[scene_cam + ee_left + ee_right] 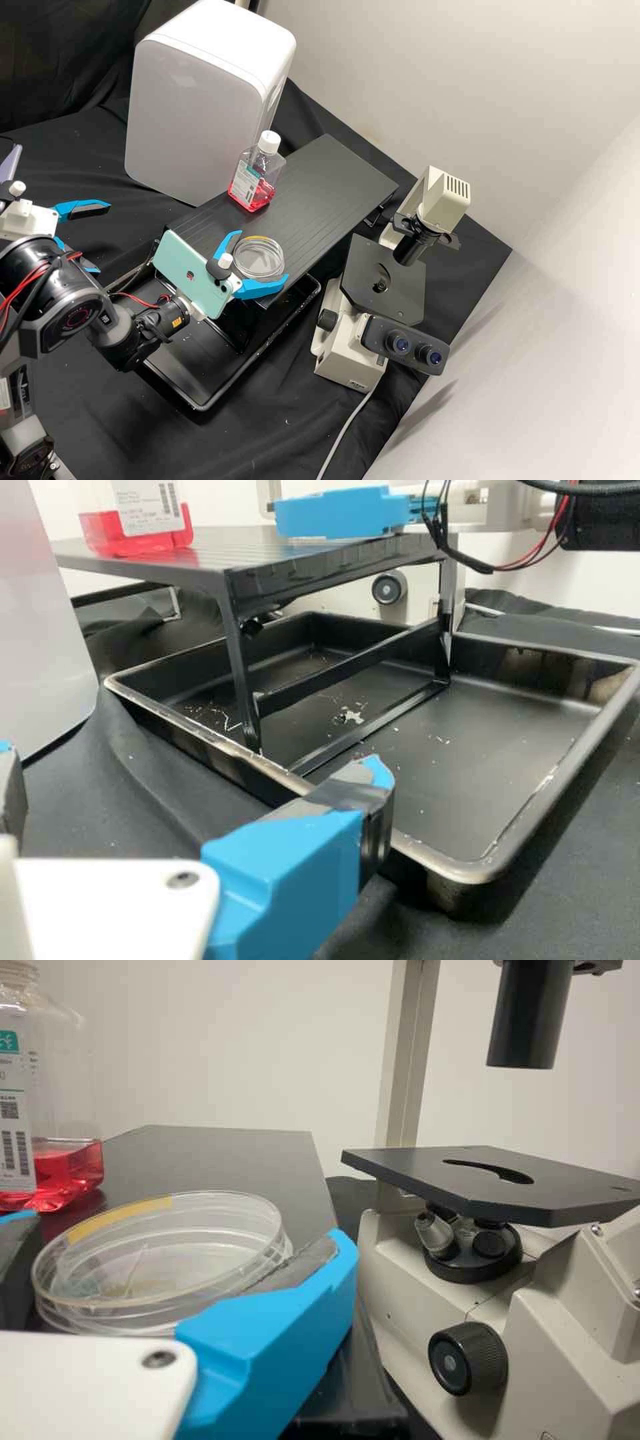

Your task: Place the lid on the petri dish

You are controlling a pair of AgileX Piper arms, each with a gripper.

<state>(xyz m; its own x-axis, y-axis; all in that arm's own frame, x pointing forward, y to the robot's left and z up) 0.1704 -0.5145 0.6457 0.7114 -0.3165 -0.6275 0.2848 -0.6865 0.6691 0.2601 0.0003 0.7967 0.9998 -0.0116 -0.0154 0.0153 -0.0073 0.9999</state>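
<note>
High view has the right gripper (263,256) at the near end of the black raised platform (333,180), its blue fingers (267,285) set one on each side of the clear lid (259,248) and, as far as I can judge, clamped on its rim. The right wrist view shows the lid over the petri dish (150,1290), both rims roughly concentric. I cannot tell whether it is fully down all round.

The left gripper (100,238) hangs low over the desk (100,153) well to the side, fingers spread and holding nothing, facing the black tray (560,810) under the platform.

The step in hand looks like seating and letting go:
- Keep the lid level, so one edge does not ride up on the dish wall.
- Bring it straight down, with no sideways push. The dish sits close to the platform's edge above the tray and could slide.
- Release gently once the rim looks even, spreading both fingers clear before lifting.
- Withdraw upward and back, away from the bottle of red liquid (253,177) and the microscope (380,300).
</note>
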